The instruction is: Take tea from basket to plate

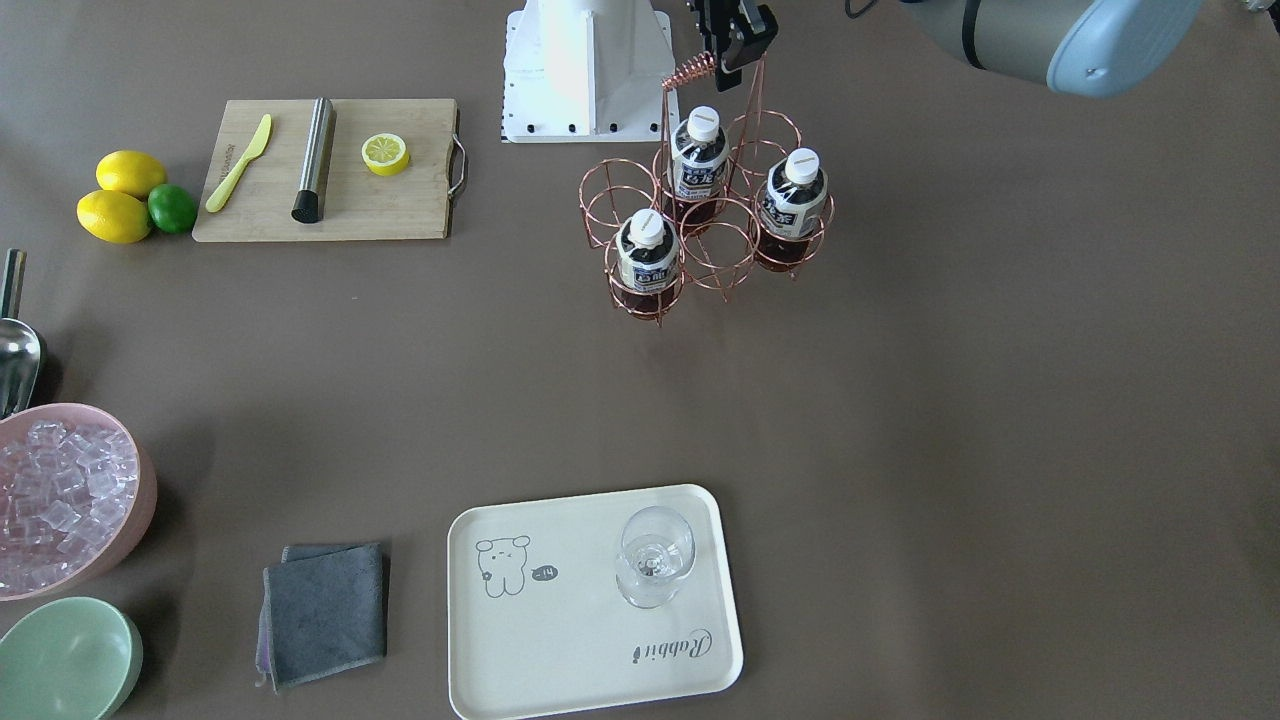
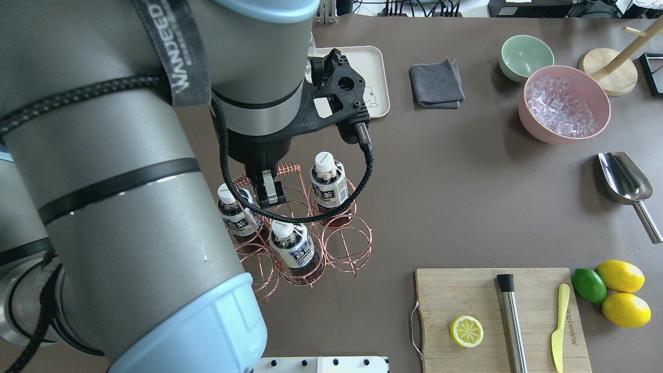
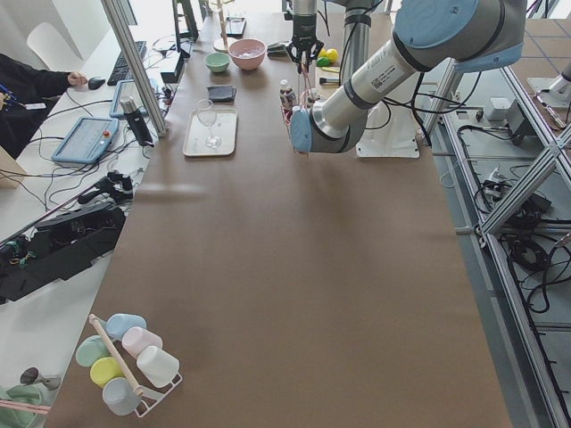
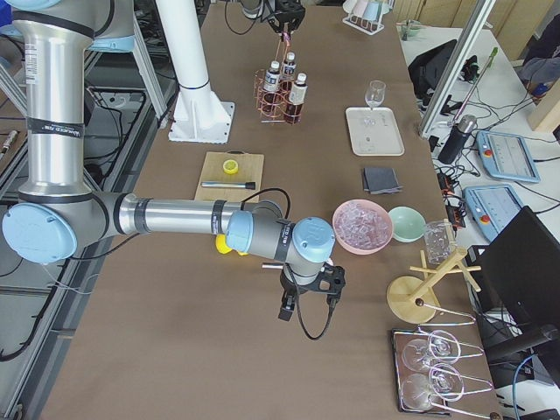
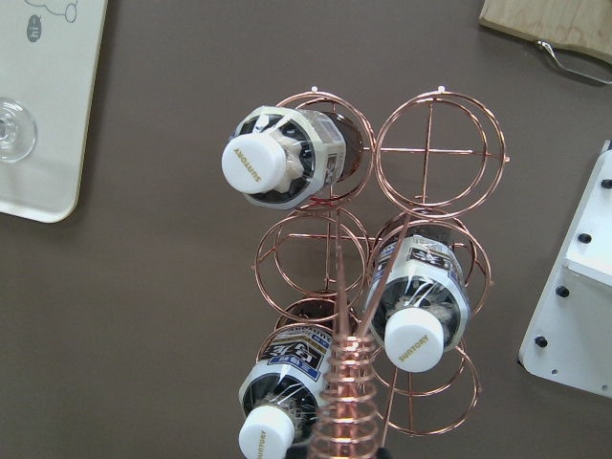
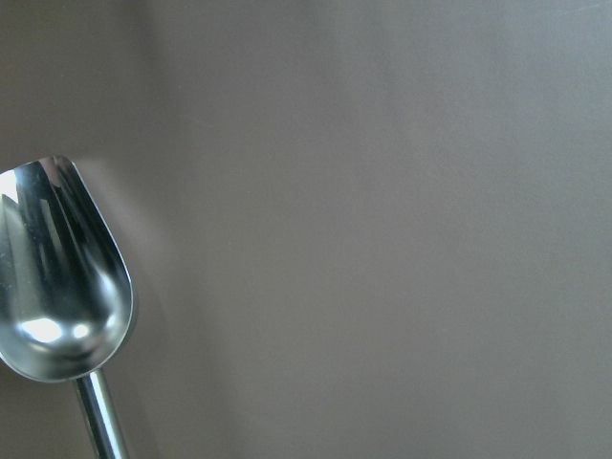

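Overhead view, left to right. The left arm (image 2: 129, 181) fills the left side, and its strap lettering looks like "WANDEED". Below the wrist the left gripper (image 2: 272, 196) is clenched on the coiled handle (image 2: 288, 169) of the basket (image 5: 430, 150), a rose-gold wire rack of six round cells held above the brown table (image 2: 466, 207). Three tea bottles (image 2: 327, 184) sit in it, one to a cell. Each is small clear plastic holding a dark reddish-brown drink. The white-and-blue label carries large characters I cannot read, and the white screw cap reads "SUNTORY" in the left wrist view. The plate (image 2: 375, 62) lies well apart from the basket on the far side, partly behind the wrist. It is cream-white with rounded corners, a bear drawing and "Rabbit" in script, and a clear glass (image 1: 655, 555) stands on it. Next comes a folded grey cloth (image 2: 436, 85). At the near edge a wooden cutting board (image 2: 456, 290) carries a lemon half (image 2: 466, 331), a steel rod (image 2: 513, 326) and a yellow knife (image 2: 558, 329); its small print is unreadable. Further right are a green bowl (image 2: 523, 52), a pink bowl (image 2: 544, 135) of ice cubes (image 2: 562, 106), a steel scoop (image 2: 624, 178), a lime (image 2: 589, 285) and two lemons (image 2: 620, 275). The right gripper (image 4: 287, 308) shows only from the side, near the pink bowl; it is released.
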